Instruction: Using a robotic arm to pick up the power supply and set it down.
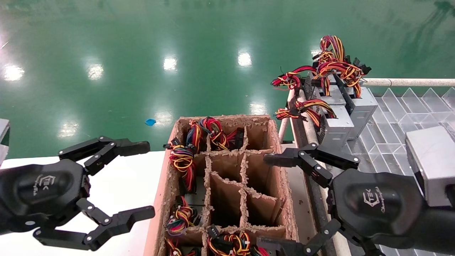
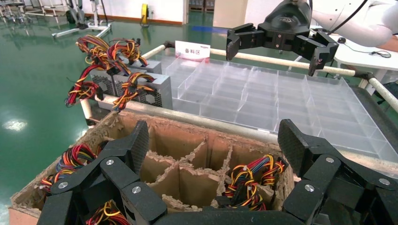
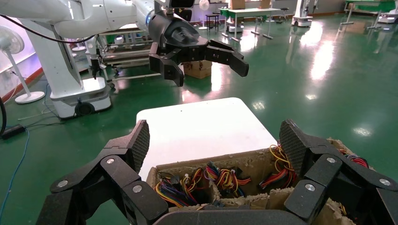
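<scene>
Two grippers hover at the near end of the cardboard divider box (image 1: pixel 227 177), one on each side, neither touching it. Left gripper (image 1: pixel 144 179): over the white table (image 1: pixel 124 185), fingers spread wide, nothing held. Right gripper (image 1: pixel 270 202): over the box's right wall and the dark rail beside it, also spread wide and empty; its lower finger overlaps the box's near right corner in the head view. Both are black, multi-link, with white logos on rounded housings.

Box: brown corrugated card, torn fuzzy edges, gridded into cells. Several cells along its left side and near end hold red, yellow, orange and black wire bundles (image 1: pixel 183 161); the middle and right cells look bare.

Power supplies (image 1: pixel 337 124): grey sheet-metal boxes, standing clustered at the far left corner of the clear plastic divider tray (image 1: pixel 391 117), right of the cardboard box. Their wire bundles sprout from the upper ends, trailing left and upward; perforated faces look towards the cardboard box. The grey block at the tray's right is part of the right arm.
</scene>
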